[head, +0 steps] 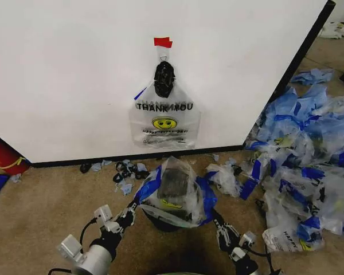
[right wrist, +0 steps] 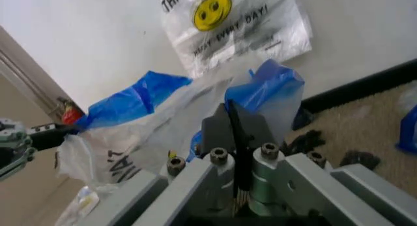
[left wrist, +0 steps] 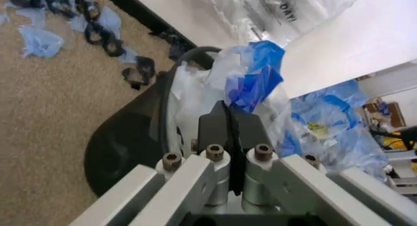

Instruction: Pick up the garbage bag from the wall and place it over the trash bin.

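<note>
1. The left tool (head: 130,216) is closed on a blue-taped edge of the garbage bag (head: 175,192); the left wrist view shows its jaws pinched together on the film (left wrist: 251,79).
2. The right tool (head: 218,228) is likewise clamped on the opposite blue edge, plastic bunched just ahead of its tips.
3. The bag is stretched between the two tools, draped over the trash bin (head: 160,223), whose dark rim sits just below and between them.
4. A second printed bag (head: 164,114) hangs on the wall (head: 63,74) well beyond both tools, under a black knot with red tape (head: 163,42).
5. Risk: the thin film may slip from either pinch or tear if the tools pull apart too hard.
6. Risk: the bag's mouth is spread wide between the tools, but it could snag on the rim or sit on one side only.
7. The light bin might tip or slide on the carpet (head: 40,200) if it is dragged.
</note>
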Motion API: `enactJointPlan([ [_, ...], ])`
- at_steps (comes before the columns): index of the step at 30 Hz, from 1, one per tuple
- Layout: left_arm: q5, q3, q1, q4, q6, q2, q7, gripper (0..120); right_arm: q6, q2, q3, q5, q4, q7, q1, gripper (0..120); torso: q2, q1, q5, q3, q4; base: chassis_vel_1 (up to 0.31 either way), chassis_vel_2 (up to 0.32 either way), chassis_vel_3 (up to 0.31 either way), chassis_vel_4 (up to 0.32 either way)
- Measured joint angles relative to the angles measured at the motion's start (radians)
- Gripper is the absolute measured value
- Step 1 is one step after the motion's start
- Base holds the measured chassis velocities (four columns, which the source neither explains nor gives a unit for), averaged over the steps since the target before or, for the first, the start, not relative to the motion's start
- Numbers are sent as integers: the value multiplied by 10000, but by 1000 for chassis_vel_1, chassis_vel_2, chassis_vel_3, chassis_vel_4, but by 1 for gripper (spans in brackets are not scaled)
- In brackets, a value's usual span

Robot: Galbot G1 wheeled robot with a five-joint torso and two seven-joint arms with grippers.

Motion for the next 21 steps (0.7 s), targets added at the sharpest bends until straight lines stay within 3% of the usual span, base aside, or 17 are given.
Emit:
enactJointPlan([
  [14,695,368,99,1065,-319,-296,174,0,-13,204,-47,12,-1190,-317,113,0,0,0,-5,1,0,0,0,0,0],
  [21,864,361,254,1114,-406,-331,253,0,-16,224,-102,27,-1260,-325,156,0,1,0,-8,1,1,0,0,0,0],
])
